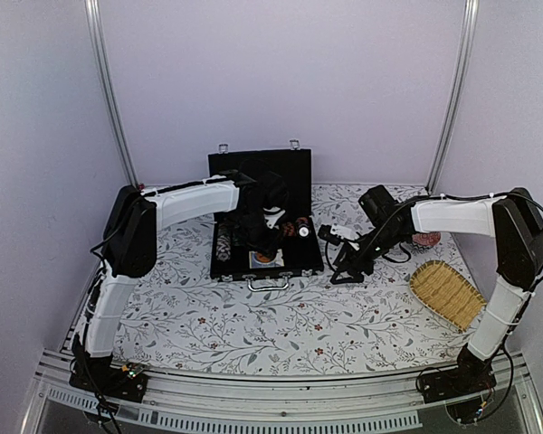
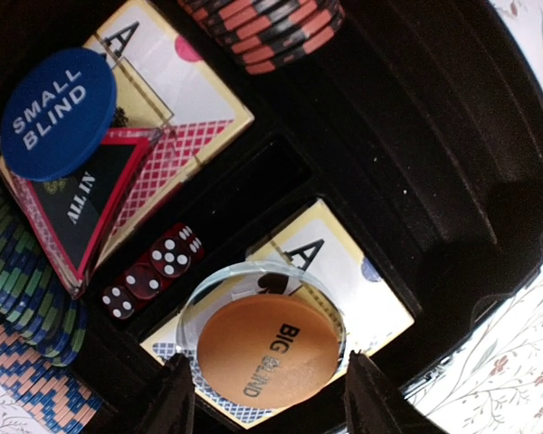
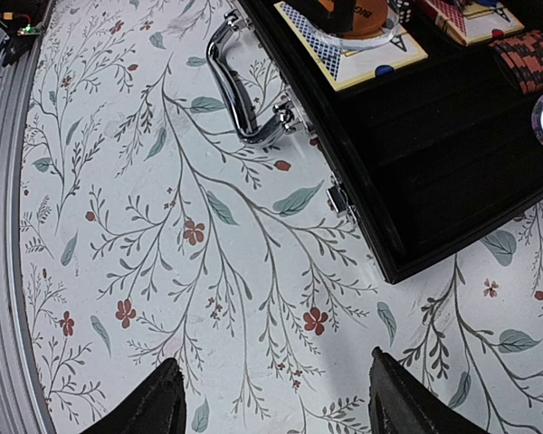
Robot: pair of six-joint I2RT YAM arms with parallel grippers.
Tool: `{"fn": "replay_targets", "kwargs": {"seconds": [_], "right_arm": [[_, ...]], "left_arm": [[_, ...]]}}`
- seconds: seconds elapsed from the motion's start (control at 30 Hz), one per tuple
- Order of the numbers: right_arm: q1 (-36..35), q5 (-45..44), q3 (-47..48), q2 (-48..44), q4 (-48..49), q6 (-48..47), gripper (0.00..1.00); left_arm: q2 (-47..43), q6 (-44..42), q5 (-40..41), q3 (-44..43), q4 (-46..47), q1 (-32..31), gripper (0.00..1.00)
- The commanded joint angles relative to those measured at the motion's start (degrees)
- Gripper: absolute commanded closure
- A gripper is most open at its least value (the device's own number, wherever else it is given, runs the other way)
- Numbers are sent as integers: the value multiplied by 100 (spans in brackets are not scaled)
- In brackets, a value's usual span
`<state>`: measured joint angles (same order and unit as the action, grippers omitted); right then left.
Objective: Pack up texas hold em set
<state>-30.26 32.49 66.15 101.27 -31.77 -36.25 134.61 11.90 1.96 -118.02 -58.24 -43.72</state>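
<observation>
Left claw [image 2: 270,384] stood parted astride the orange disc [image 2: 267,348] inside the case [image 2: 416,136]; right claw [image 3: 271,402] hung wide, empty over counter [image 3: 163,271].

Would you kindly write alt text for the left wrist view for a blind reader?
An orange round "BIG BLIND" disc lies on a card deck inside the black case; small red dice and a blue round "SMALL BLIND" disc sit nearby.

Robot lab test cell: plain lilac backdrop walls [image 1: 281,72], aluminium frame posts [image 1: 109,90], left arm [image 1: 195,201] and right arm [image 1: 452,215] bolted to a slotted rail [image 1: 253,398] (floral cloth [image 1: 253,330] over the table).
</observation>
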Motion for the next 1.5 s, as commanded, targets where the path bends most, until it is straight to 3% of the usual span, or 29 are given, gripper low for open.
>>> {"fn": "replay_targets", "kwargs": {"seconds": [0.0,0.27,0.47,0.67,0.83,0.93,1.0,1.2,1.37,1.47], "right_arm": [[-16,54,171,48,-54,-73,30],[-16,82,201,65,-63,-50,30],[0,143,534,-29,-169,138,30],[187,-37,1480,-27,-305,546,30],[618,-449,2700,554,-278,1363,31],[949,-113,3617,1018,-321,1875,31],[1096,84,4079,1334,-269,2185,31],[1159,239,4887,2003,217,2620,30],[1164,802,4990,2179,1134,2995,26],[1177,967,5097,2375,1590,3285,23]], "left_arm": [[33,-4,11,-158,-92,-56,43],[-157,5,197,-279,-225,-51,42],[-876,-183,164,-114,-111,-87,41],[-2277,-431,730,894,786,29,40],[-3498,-372,756,2003,1877,670,37],[-3930,-194,331,2571,2457,1195,20],[-4085,73,3,2848,2853,1607,14],[-4060,815,-1585,3548,4400,2669,17],[-3815,1417,-2615,3800,5488,3141,17],[-3789,2148,-3070,4231,6627,3405,17]]}}
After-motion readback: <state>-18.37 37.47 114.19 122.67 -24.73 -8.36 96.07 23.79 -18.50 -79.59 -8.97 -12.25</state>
